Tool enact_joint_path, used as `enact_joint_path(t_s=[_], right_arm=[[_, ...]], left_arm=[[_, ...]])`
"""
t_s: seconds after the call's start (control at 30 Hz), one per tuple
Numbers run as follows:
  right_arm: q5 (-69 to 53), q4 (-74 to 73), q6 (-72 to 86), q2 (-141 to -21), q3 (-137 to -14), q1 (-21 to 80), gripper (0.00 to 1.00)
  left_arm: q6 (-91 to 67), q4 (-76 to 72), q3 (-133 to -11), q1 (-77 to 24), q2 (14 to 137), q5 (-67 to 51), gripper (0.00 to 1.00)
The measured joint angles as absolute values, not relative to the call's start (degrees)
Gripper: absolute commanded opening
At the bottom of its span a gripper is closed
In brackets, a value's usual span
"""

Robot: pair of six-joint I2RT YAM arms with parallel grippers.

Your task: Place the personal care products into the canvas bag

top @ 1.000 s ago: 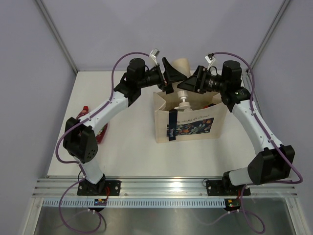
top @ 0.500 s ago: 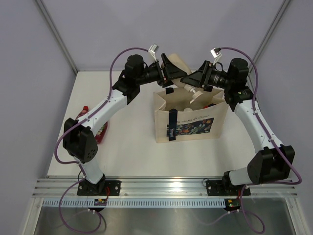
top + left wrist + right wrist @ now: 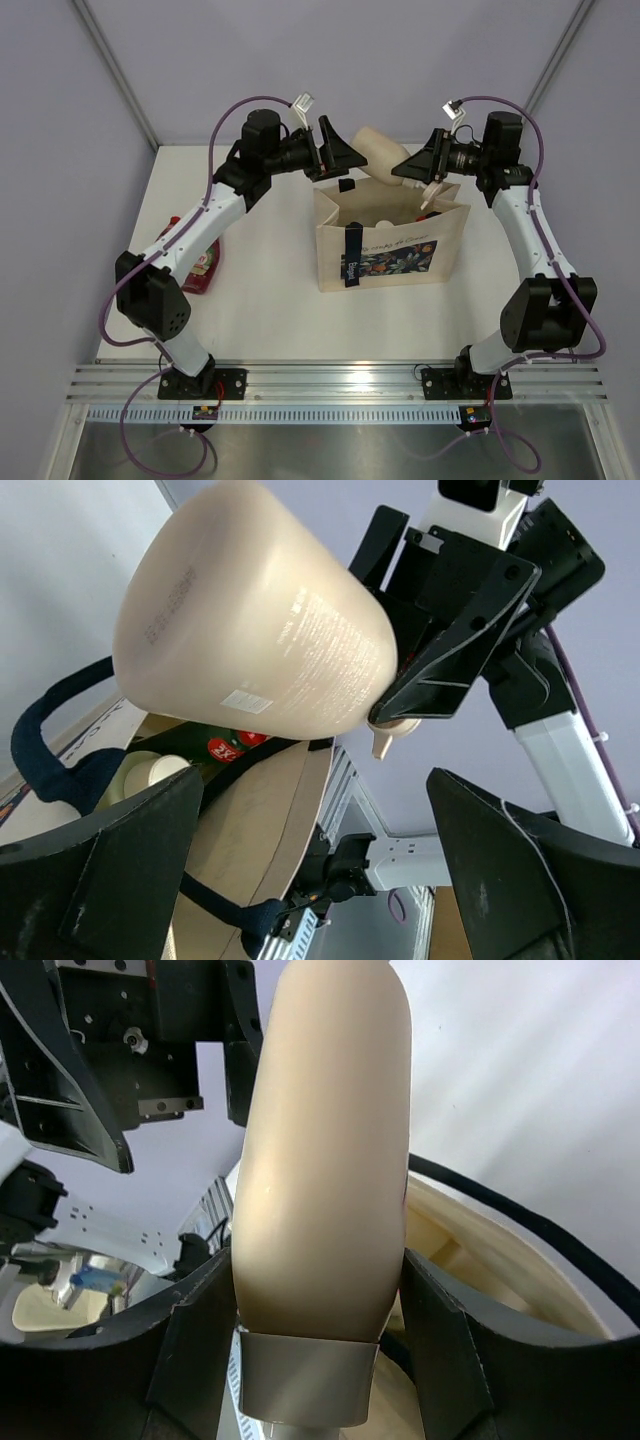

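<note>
My right gripper (image 3: 408,166) is shut on the beige pump bottle (image 3: 378,147), held at a slant, pump end down, above the back rim of the canvas bag (image 3: 392,250). In the right wrist view the bottle (image 3: 325,1150) fills the gap between my fingers (image 3: 195,1350). My left gripper (image 3: 340,158) is open and empty, just left of the bottle's base; its view shows the bottle (image 3: 250,630) ahead and above. Inside the bag lie a pale white-capped cylinder (image 3: 150,772) and a red bottle (image 3: 228,746). Another red squeeze bottle (image 3: 204,266) lies on the table at the left.
The bag stands upright mid-table with its navy handles (image 3: 352,255) hanging over the front. The left arm (image 3: 195,225) reaches over the red bottle on the table. Walls close in the table at the back and both sides.
The pump bottle went from upside down over the bag to slanted, pump end down, held by my right gripper alone. My left gripper has pulled back to the left, off the bottle.
</note>
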State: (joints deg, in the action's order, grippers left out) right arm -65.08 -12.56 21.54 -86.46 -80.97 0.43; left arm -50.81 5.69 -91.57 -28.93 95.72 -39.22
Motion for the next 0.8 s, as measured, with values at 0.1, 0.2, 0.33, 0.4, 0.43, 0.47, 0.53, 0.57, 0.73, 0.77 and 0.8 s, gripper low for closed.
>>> enact_joint_path(t_s=[0.1, 0.2, 0.33, 0.4, 0.43, 0.47, 0.53, 0.57, 0.73, 0.77, 0.8], right_arm=[[-67.29, -17.72, 15.4, -89.01, -83.44, 0.32, 0.0], [-69.95, -25.19, 6.81, -91.46, -86.39, 0.36, 0.0], [-72.36, -39.86, -9.98, -95.61, -93.97, 0.38, 0.0], [-72.79, -49.39, -20.64, -98.13, -99.53, 0.38, 0.0], [-72.95, -53.63, -26.02, -99.22, -101.97, 0.38, 0.0], [-72.99, -58.04, -31.68, -100.25, -104.22, 0.38, 0.0], [-72.75, -64.77, -40.62, -101.71, -107.48, 0.43, 0.0], [-72.51, -67.68, -45.08, -102.32, -108.55, 0.49, 0.0], [-70.59, -74.94, -57.87, -104.57, -109.8, 1.08, 0.0], [-70.02, -75.9, -60.14, -105.12, -110.21, 1.34, 0.0], [-69.45, -76.55, -62.02, -105.69, -110.72, 1.67, 0.0]], left_arm=[[-49.67, 7.16, -91.57, -28.88, 95.72, -39.2, 0.99], [-48.18, 9.06, -91.74, -28.84, 95.72, -39.18, 0.99], [-46.35, 11.55, -92.38, -27.94, 95.7, -39.22, 0.99], [-45.21, 12.86, -92.77, -26.44, 95.59, -39.2, 0.99], [-44.71, 13.67, -92.86, -25.65, 95.35, -39.16, 0.99], [-43.97, 14.72, -92.86, -24.47, 94.94, -39.0, 0.99], [-42.57, 16.73, -92.86, -22.15, 93.76, -38.81, 0.99], [-41.78, 17.72, -92.86, -21.06, 92.9, -38.74, 0.99], [-38.76, 20.58, -90.45, -16.03, 86.26, -38.3, 0.99], [-38.35, 21.12, -90.0, -15.59, 85.19, -38.26, 0.99], [-37.67, 21.3, -89.3, -15.14, 83.88, -38.15, 0.99]])
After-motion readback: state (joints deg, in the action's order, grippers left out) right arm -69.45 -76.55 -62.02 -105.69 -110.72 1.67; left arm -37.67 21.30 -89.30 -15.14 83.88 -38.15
